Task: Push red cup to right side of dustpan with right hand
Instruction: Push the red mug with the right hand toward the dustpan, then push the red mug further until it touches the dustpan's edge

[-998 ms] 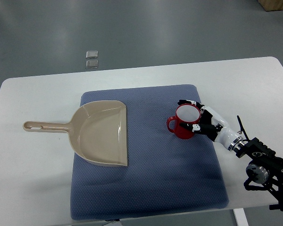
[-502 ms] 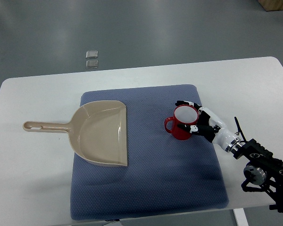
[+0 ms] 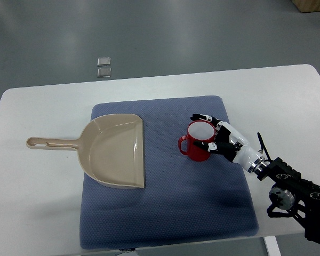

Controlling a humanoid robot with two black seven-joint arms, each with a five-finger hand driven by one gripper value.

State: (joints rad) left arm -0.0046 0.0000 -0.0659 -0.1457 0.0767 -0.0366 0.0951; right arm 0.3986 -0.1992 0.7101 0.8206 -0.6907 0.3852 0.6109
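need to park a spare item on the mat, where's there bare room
Bare mat runs along the whole near strip below the dustpan and red cup, and in the gap between the dustpan's open edge and the cup. The white table is bare left of the mat, below the dustpan's handle. It is crowded at the mat's right, where the right hand wraps the cup.

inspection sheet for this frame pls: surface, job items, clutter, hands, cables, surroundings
Surface: white table with a blue mat on it.
Job's things: red cup upright on the mat, handle toward the beige dustpan, a gap between them.
Clutter: nothing seen.
Hands: right hand against the cup's right side, fingers around its rim; left not in view.
Cables: thin black wire at the right wrist.
Surroundings: grey floor, two small clear squares on it.
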